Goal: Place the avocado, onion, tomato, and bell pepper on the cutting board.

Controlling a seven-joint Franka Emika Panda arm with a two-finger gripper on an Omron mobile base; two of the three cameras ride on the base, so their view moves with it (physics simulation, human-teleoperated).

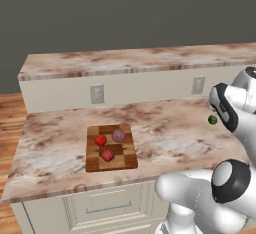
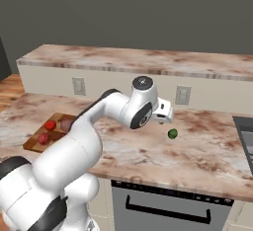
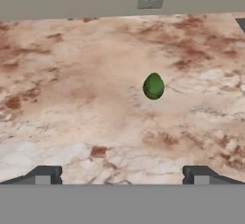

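Observation:
The avocado (image 3: 153, 85), a small dark green oval, lies alone on the marble counter, ahead of my gripper (image 3: 122, 176) and slightly right of its centre line. The jaws are open and wide apart with nothing between them. From the right base, the gripper (image 2: 164, 121) hovers just above and left of the avocado (image 2: 172, 134), not touching it. Far to the left the cutting board (image 1: 128, 161) carries the tomato (image 1: 101, 140), the onion (image 1: 118, 136) and the bell pepper (image 1: 107, 155). In the left base view the avocado (image 1: 212, 120) sits beside my forearm.
A raised back ledge with wall outlets (image 1: 97, 93) (image 2: 183, 95) runs behind the counter. A dark sink edge (image 2: 244, 136) lies at the far right, with an oven front (image 2: 168, 205) below the counter edge.

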